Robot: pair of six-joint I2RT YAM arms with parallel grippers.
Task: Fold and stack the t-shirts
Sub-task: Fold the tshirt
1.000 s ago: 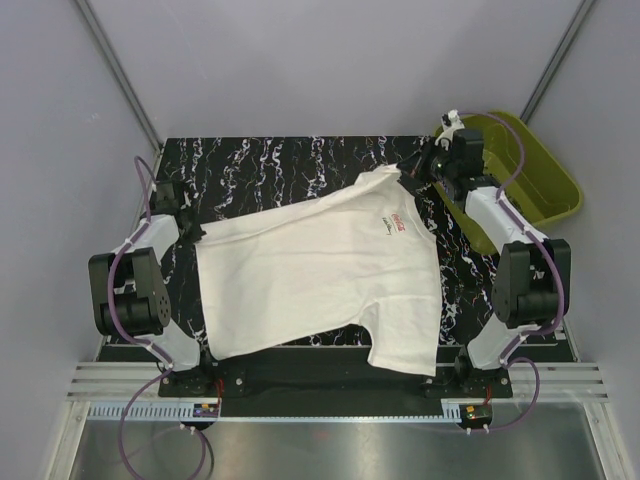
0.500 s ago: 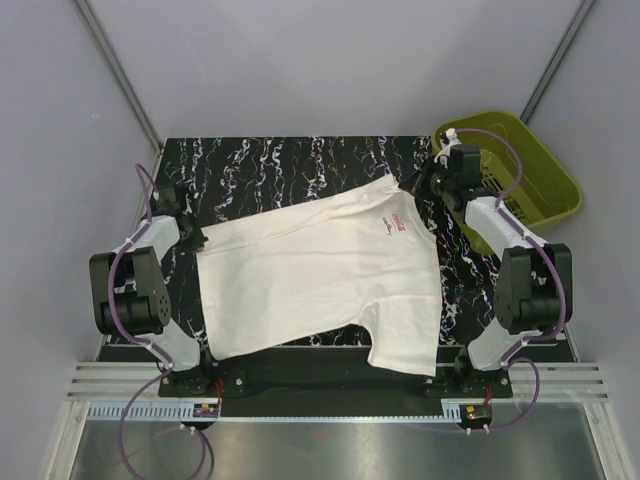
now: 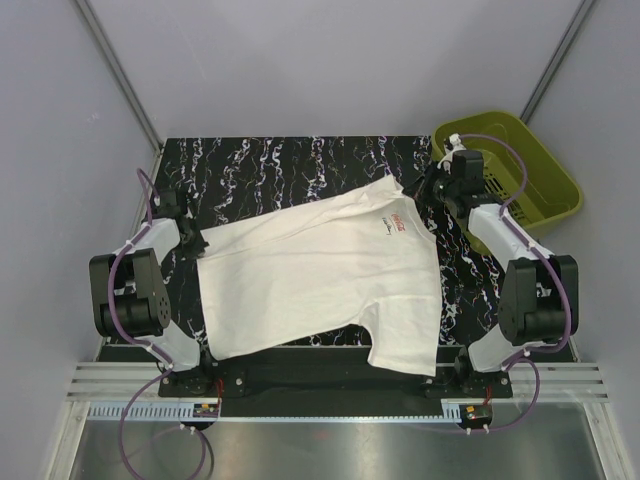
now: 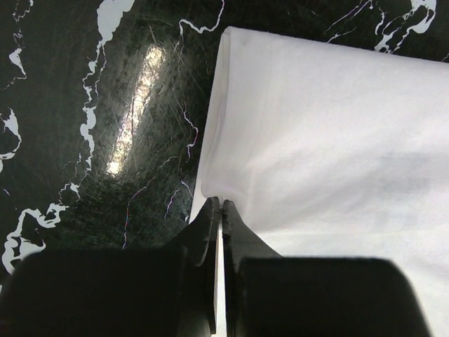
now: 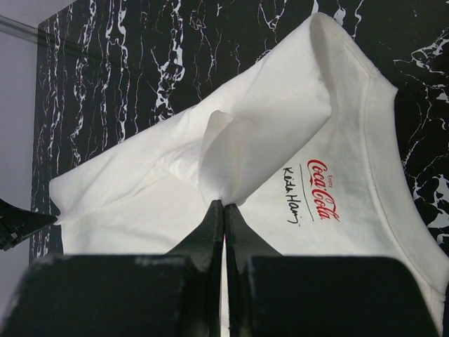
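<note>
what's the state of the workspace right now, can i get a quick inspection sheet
surface: black marbled table, its middle covered by the shirt
job's things: one white t-shirt, far side partly folded over, red logo facing up
clutter: nothing seen
grippers: left gripper shut on the shirt's edge; right gripper shut on a raised fold near the logo
cables: purple cables loop along both arms, off the shirt
surroundings: green basket at the far right corner; grey walls

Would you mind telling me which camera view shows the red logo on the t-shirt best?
The right wrist view: the red logo on the t-shirt is close and readable. The top external view shows it as a tiny mark; the left wrist view misses it.
</note>
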